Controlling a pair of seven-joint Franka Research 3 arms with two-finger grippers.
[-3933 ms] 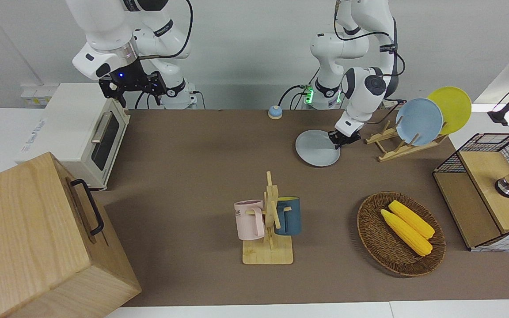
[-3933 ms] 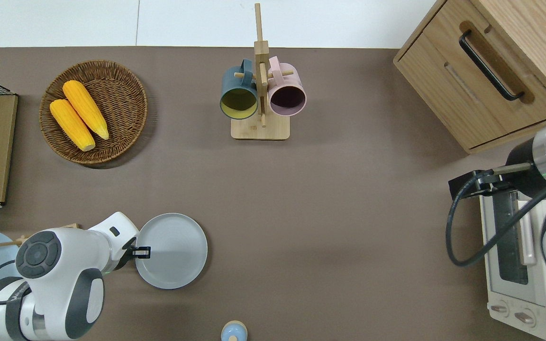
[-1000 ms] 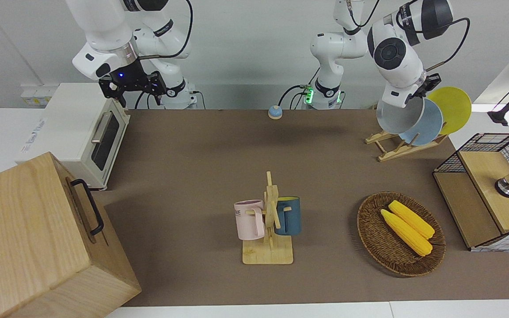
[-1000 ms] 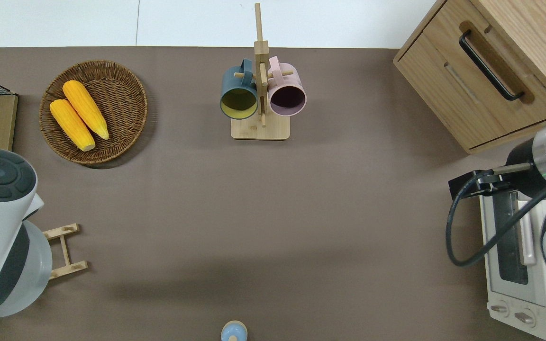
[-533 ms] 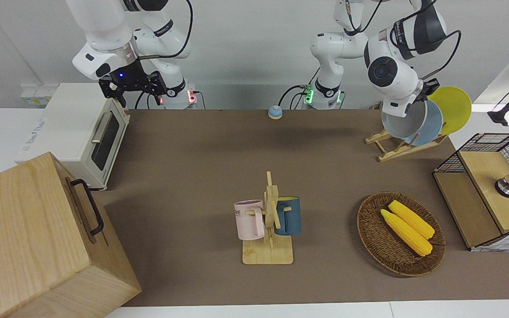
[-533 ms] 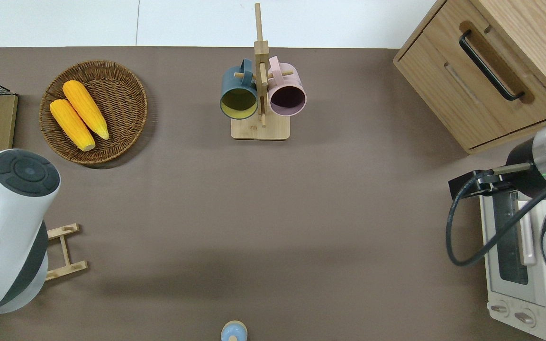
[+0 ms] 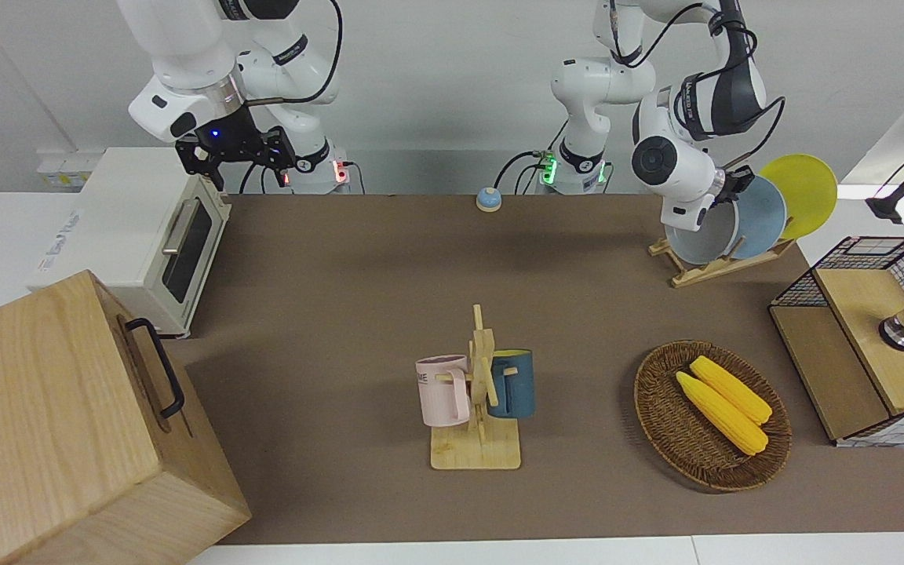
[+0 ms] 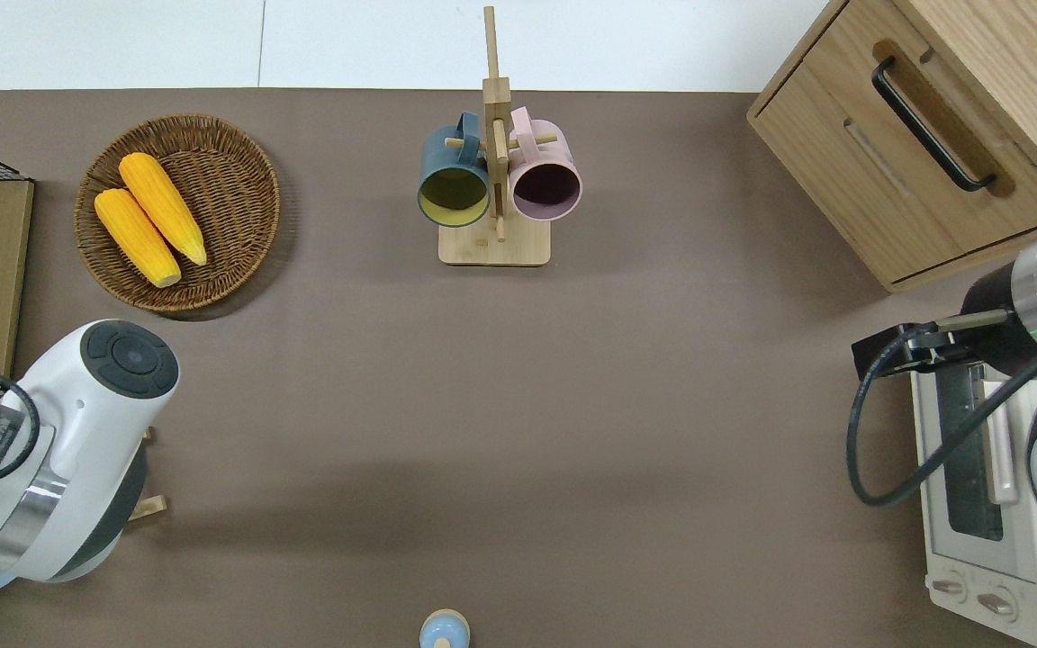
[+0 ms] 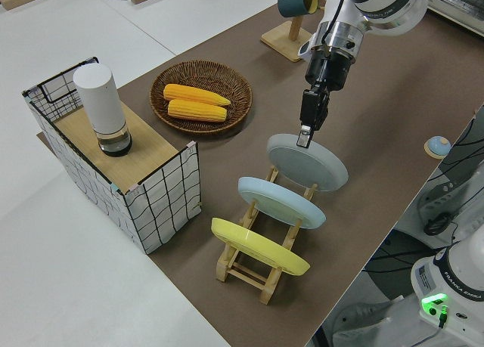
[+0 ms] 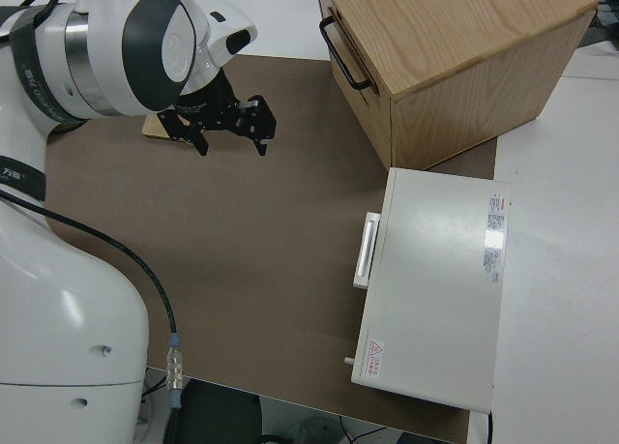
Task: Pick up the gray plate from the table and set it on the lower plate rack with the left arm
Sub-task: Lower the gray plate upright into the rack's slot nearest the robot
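Left claw – clamped on gray plate rim | plate over lower plate rack

A matt brown table with a smooth, cloth-like surface. The gray plate looks like smooth matt plastic, as do the blue plate and yellow plate. They sit on a plate rack of pale bare wood. The left arm is glossy white plastic with dark caps. A rough woven wicker basket holds waxy yellow corn. The cabinet is grained light wood.
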